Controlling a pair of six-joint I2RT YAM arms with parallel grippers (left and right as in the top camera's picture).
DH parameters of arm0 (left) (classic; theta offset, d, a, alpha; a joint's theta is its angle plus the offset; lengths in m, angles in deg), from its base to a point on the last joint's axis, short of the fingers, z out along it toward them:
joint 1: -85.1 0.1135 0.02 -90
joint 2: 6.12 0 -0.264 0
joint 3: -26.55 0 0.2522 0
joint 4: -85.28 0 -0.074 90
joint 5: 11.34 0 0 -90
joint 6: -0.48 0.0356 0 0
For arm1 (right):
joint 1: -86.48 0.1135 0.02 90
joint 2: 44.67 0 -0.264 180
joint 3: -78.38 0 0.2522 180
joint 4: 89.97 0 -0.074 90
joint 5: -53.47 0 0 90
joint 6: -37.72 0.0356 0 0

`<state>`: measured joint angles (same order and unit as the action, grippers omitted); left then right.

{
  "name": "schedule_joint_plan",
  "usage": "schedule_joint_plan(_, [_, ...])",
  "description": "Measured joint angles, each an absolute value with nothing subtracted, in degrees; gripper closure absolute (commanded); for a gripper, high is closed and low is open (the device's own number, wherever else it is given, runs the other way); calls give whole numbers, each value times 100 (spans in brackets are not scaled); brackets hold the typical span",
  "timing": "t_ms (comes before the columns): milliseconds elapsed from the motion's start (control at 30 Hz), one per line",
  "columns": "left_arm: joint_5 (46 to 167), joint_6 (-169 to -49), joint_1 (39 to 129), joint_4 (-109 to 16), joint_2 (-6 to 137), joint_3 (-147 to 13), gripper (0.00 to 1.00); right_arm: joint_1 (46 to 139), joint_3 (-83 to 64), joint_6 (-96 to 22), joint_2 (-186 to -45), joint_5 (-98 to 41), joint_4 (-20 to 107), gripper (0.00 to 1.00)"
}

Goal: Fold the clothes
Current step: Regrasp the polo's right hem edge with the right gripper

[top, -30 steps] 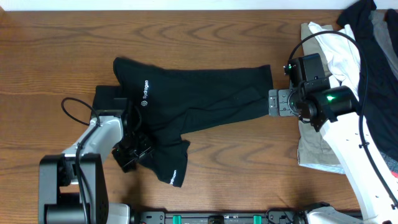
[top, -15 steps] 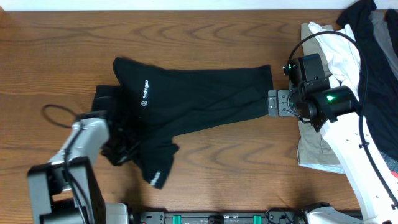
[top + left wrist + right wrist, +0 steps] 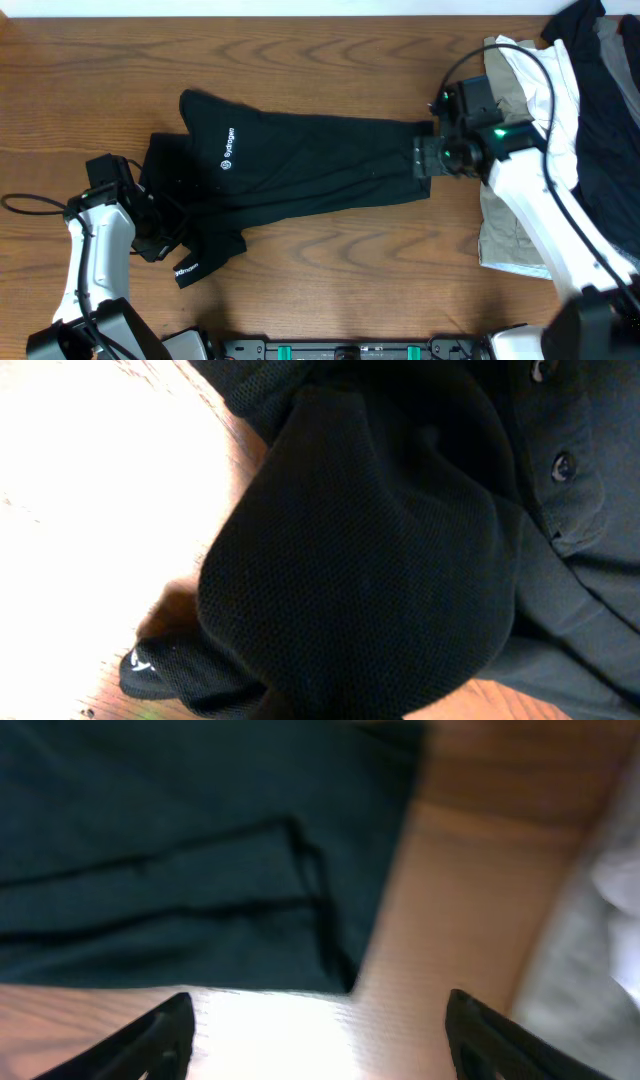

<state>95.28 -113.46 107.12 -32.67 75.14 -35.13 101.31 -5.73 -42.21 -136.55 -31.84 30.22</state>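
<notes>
A black polo shirt (image 3: 300,160) with a small white logo lies stretched across the middle of the wooden table (image 3: 330,60). At its left end my left gripper (image 3: 153,240) is shut on bunched fabric beside the sleeve (image 3: 195,265). In the left wrist view the black shirt (image 3: 380,550) and its buttons (image 3: 563,463) fill most of the frame and hide the fingers. My right gripper (image 3: 420,160) stands open at the shirt's right hem. The right wrist view shows my right gripper (image 3: 320,1000) over bare wood, with the hem (image 3: 200,870) just beyond the tips.
A pile of other clothes sits at the right edge: a white garment (image 3: 540,80), a beige one (image 3: 510,230) and dark ones (image 3: 605,110). The right arm reaches out over that pile. A black cable (image 3: 30,205) loops by the left arm.
My left gripper has shut on the shirt and dragged that end left. The right gripper has moved left and down to the hem, its jaws a little narrower.
</notes>
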Motion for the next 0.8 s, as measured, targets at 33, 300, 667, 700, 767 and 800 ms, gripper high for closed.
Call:
schedule_joint_plan(33, [9533,-11344,10706,-3265,7514,-3513,94,10131,-573,-4232,-13786,-3053,3184,30])
schedule_joint_plan(300, [9544,-11235,10706,-3210,7514,-3502,94,10131,-573,-4226,-14940,-2583,4224,37])
schedule_joint_plan(667, [9546,-11193,10706,-3210,7514,-3481,94,10134,-573,-4221,-15725,-2345,4651,99])
schedule_joint_plan(700, [9546,-11193,10706,-3210,7514,-3481,94,10134,-573,-4237,-15723,-2323,4657,99])
schedule_joint_plan(767, [9546,-11193,10706,-3210,7514,-3481,94,10134,-573,-4226,-15723,-2303,4653,99])
schedule_joint_plan(800, [9546,-11193,10706,-3210,7514,-3481,94,10134,-573,-4224,-15716,-2301,4653,99])
